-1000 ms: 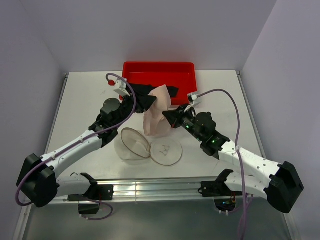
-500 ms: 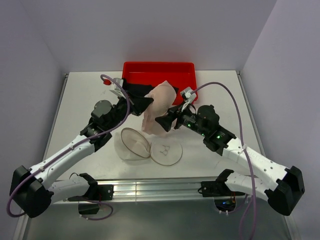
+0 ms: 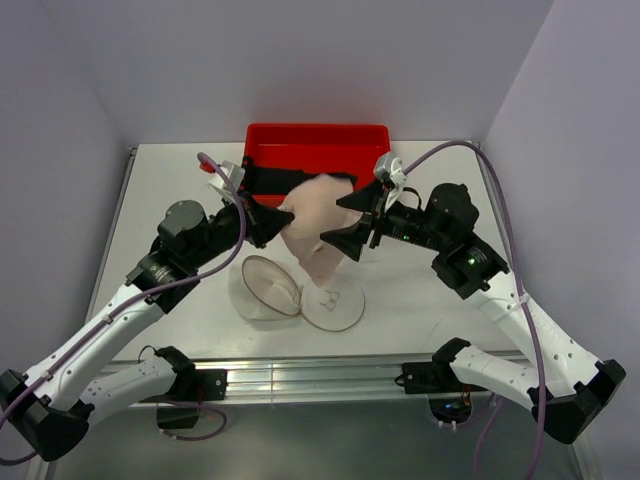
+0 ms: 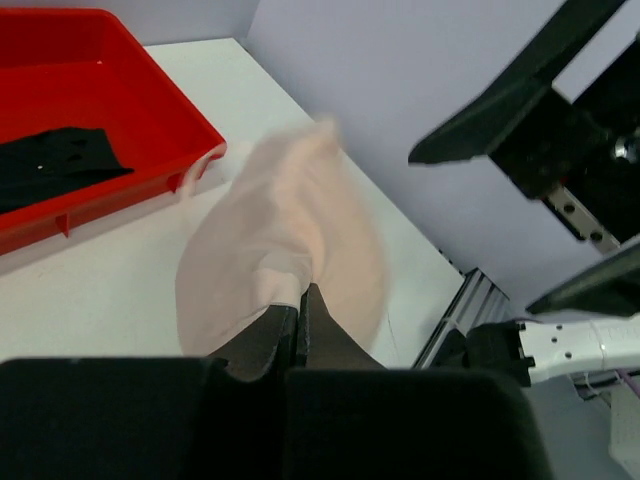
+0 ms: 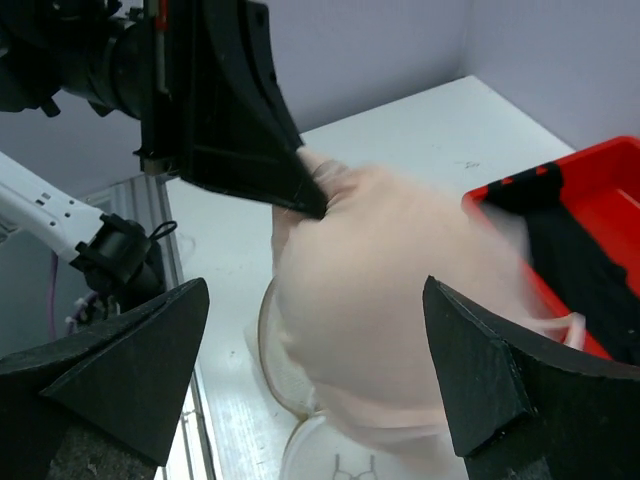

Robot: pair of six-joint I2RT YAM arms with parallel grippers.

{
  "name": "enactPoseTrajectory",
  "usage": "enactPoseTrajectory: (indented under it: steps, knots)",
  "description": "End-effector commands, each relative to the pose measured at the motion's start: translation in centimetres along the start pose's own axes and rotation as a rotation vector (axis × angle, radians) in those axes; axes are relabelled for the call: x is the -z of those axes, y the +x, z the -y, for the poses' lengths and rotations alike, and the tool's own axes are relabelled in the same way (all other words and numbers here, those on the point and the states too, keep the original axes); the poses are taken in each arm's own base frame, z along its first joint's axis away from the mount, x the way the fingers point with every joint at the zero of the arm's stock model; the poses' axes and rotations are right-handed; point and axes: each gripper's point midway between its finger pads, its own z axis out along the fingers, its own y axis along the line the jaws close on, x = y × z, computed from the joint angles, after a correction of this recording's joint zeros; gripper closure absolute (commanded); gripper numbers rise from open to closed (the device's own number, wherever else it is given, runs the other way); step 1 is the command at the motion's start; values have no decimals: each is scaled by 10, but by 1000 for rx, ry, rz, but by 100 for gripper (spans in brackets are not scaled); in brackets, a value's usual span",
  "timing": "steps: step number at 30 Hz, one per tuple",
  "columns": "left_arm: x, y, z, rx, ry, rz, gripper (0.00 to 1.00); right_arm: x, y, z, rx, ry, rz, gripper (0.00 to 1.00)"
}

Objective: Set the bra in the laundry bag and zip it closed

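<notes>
I'm watching the table (image 3: 170, 200), the red tray (image 3: 262, 150) sitting at its far edge. The laundry bag (image 3: 262, 290) is lying open near the arms, lid flat beside it. The bra (image 3: 315, 225) is hanging above it, pinched in my left gripper (image 3: 285, 212). My right gripper (image 3: 331, 224) is gaping wide beside the bra, holding nothing.

White shells on the left arm (image 3: 100, 325) and right arm (image 3: 530, 322), black joints throughout; a mauve cable (image 3: 460, 143) loops along each; green lights (image 3: 468, 262) glow on the right; black wedge fingers (image 3: 345, 240).
</notes>
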Motion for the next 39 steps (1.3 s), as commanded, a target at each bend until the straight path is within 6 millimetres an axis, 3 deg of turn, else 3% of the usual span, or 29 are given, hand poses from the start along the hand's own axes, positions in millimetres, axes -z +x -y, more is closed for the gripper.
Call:
enactPoseTrajectory:
  steps: [1,6,8,12,14,19,22,26,31,37,39]
  knots:
    - [12,-10,18,-61,72,2,100,5,-12,4,68,13,-26,5]
    - [20,-31,25,-52,70,85,100,6,2,-3,39,-27,-69,5]
    - [21,-38,35,-66,118,115,100,3,2,3,31,1,-42,4]
    - [18,-28,48,-61,195,47,100,-7,-3,8,44,-11,-39,4]
    - [18,-25,52,-61,222,23,100,-8,-15,3,84,-43,-21,3]
    - [17,-18,51,-60,217,-29,100,-9,-31,11,177,-31,-17,2]
    - [16,-11,51,-59,227,-52,100,-9,-32,4,197,-77,-32,2]
    - [18,-7,61,-63,298,-70,100,-16,-23,1,200,-150,-53,2]
    - [24,-8,70,-72,343,-78,100,-28,4,0,145,-245,-141,4]
    - [26,-16,75,-82,354,-51,100,-28,16,-3,111,-292,-158,14]
    - [25,-17,72,-80,339,-44,100,-25,16,-8,107,-304,-136,26]
